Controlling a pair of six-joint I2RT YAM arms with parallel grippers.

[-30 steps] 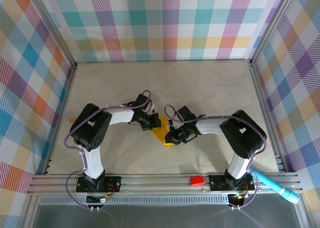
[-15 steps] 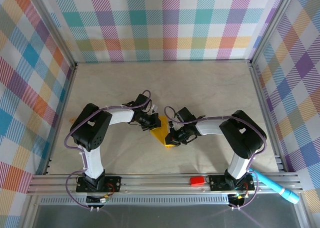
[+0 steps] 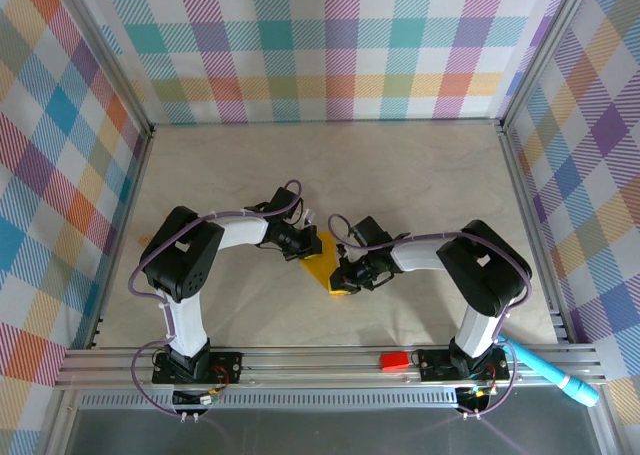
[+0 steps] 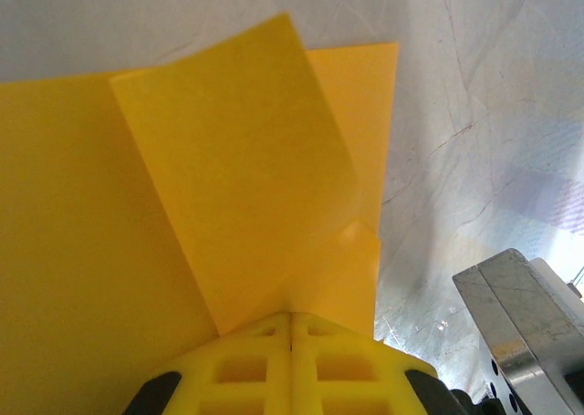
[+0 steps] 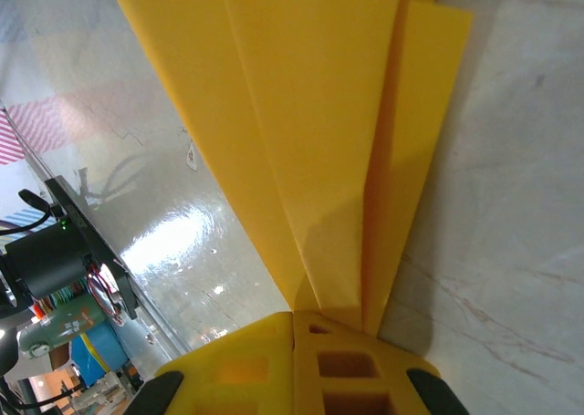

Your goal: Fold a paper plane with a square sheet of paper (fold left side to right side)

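Yellow paper [image 3: 323, 266], partly folded to a point, lies mid-tabletop [image 3: 420, 175] in the top view. It sits between the left fingers [image 3: 302, 248] and right fingers [image 3: 346, 275], and both touch it. A red block [image 3: 394, 360] and blue pen [image 3: 556, 374] sit at the near rail.

Left wrist: the fingers [image 4: 242, 369] are pressed together, and a raised flap of the paper [image 4: 228, 160] runs into their seam.

Right wrist: the fingers [image 5: 242, 365] are likewise closed, pinching the paper's [image 5: 310, 114] narrow folded end.

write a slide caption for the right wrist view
Right gripper shut on the narrow end of the folded yellow paper, its layered folds fanning out over the pale table.
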